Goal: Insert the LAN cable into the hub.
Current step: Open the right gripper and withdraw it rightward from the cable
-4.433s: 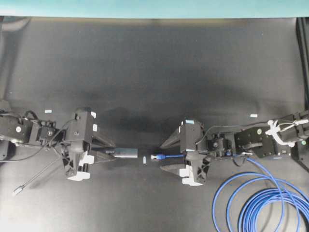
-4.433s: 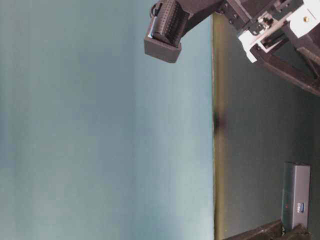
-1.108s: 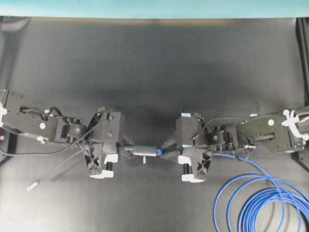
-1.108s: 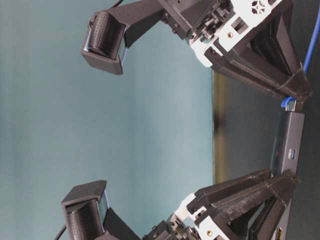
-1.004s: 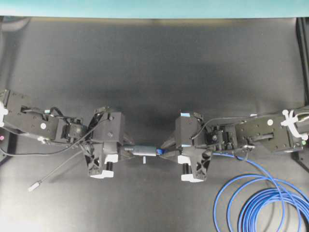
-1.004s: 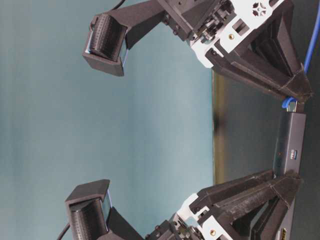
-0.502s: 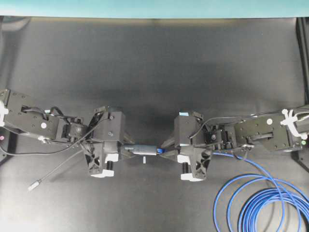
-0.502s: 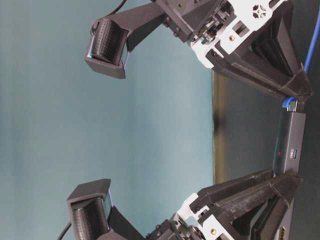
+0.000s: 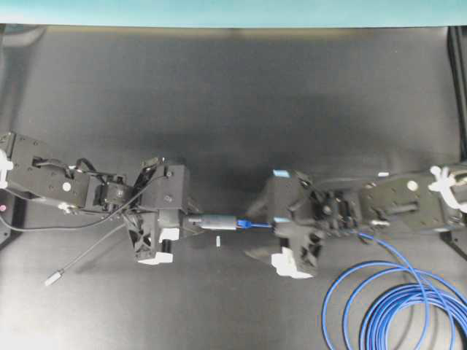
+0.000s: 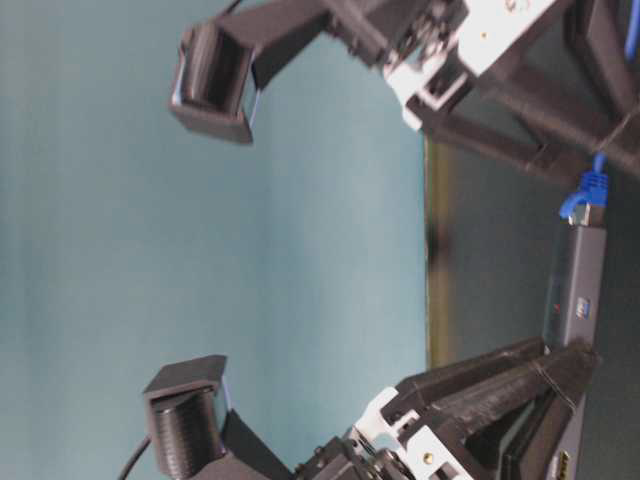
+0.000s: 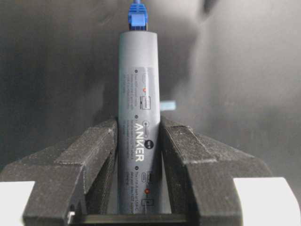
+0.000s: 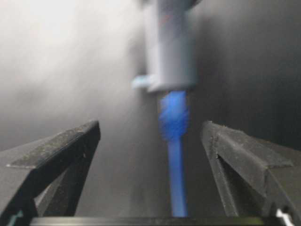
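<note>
The slim dark-grey bar-shaped hub (image 11: 139, 117) with small white lettering is held level above the black table (image 9: 233, 109), clamped between the two black fingers (image 11: 91, 160) of the left gripper (image 11: 139, 155). The blue-booted plug of the bright-blue LAN cable (image 12: 174, 141) sits in the hub's far end. The right gripper (image 12: 150, 136) stands spread wide on either side of the cable, touching nothing. The cable's loops (image 9: 394, 306) lie on the table at lower right.

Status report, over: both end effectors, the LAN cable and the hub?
Left end effector shut on the hub. Right end effector open, clear of the LAN cable. Blue plug seated in hub end. Nothing in the way.
</note>
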You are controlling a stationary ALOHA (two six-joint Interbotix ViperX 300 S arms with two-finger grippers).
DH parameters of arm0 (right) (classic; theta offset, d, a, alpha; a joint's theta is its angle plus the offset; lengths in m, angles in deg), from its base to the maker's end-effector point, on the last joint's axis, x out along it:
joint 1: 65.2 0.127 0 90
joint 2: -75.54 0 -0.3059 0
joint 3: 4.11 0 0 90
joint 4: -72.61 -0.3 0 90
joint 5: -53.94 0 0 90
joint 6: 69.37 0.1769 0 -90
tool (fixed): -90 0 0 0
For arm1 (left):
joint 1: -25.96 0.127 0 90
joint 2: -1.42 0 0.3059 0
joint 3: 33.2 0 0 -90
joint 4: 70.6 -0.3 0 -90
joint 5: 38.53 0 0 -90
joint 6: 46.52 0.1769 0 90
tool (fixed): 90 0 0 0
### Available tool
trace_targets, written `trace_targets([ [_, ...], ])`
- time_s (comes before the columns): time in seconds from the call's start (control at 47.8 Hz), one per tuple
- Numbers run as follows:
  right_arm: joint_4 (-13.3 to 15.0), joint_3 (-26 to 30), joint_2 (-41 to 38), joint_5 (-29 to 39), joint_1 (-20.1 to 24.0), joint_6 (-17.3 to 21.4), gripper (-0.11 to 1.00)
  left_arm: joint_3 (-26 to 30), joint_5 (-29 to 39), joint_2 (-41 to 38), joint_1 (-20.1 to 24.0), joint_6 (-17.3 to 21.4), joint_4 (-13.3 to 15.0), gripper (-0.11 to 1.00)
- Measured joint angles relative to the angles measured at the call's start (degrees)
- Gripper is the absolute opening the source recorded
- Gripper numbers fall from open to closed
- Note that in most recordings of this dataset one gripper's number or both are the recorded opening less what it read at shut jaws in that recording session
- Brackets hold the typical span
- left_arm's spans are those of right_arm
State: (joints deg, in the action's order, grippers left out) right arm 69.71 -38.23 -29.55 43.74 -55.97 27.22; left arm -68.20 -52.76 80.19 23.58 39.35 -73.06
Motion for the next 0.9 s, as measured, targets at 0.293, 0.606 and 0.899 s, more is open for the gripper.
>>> trace_targets([
  [0.293, -0.2, -6.7, 6.4, -0.5, 0.5, 2.5, 0.84, 0.0, 0.7, 0.0, 0.0, -0.4, 0.0, 0.28],
  [0.606, -0.2, -11.4, 11.7, -0.5, 0.7, 2.8, 0.84, 0.0, 2.1, 0.1, 0.2, -0.9, 0.0, 0.57],
  [0.899, -0.2, -12.4, 14.3, -0.2, 1.2, 2.9, 0.84, -0.3, 2.3, 0.3, 0.5, -1.0, 0.0, 0.81],
])
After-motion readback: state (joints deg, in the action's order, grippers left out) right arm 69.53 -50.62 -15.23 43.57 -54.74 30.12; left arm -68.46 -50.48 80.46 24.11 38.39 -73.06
